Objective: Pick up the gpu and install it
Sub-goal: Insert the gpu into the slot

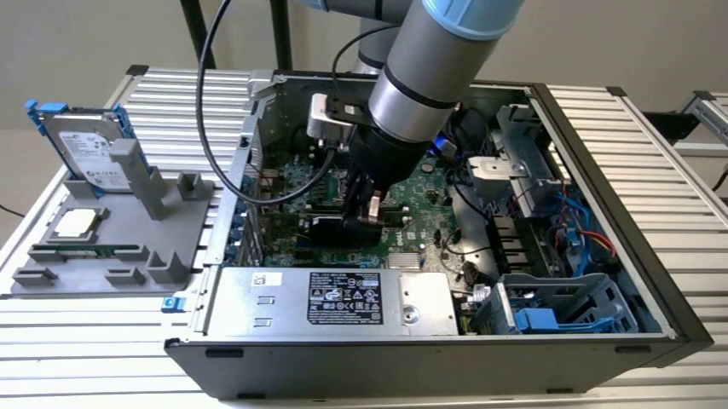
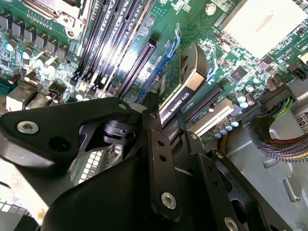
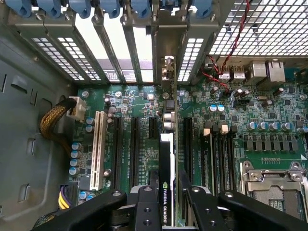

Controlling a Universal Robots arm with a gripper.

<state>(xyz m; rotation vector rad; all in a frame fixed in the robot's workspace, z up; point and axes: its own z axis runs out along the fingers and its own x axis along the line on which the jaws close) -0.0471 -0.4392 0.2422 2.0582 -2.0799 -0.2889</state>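
The gripper (image 3: 166,199) is pinching the gpu (image 3: 166,168) between its 2 fingers (image 3: 144,204), 1 on each flat face, inside the open computer case (image 1: 637,256). The card is standing on edge directly beyond the fingertips, its long axis running along the black expansion slots (image 3: 134,149) of the motherboard (image 3: 231,154) and pointing toward the slotted rear bracket bays (image 3: 139,53). It appears lined up over 1 slot, though whether its lower edge is seated I cannot tell. In the second wrist view the gpu (image 2: 185,82) is showing a black cooler face with a pale strip and a thin blue-green board edge. In the exterior view the gripper (image 1: 370,213) is hanging low over the board's middle.
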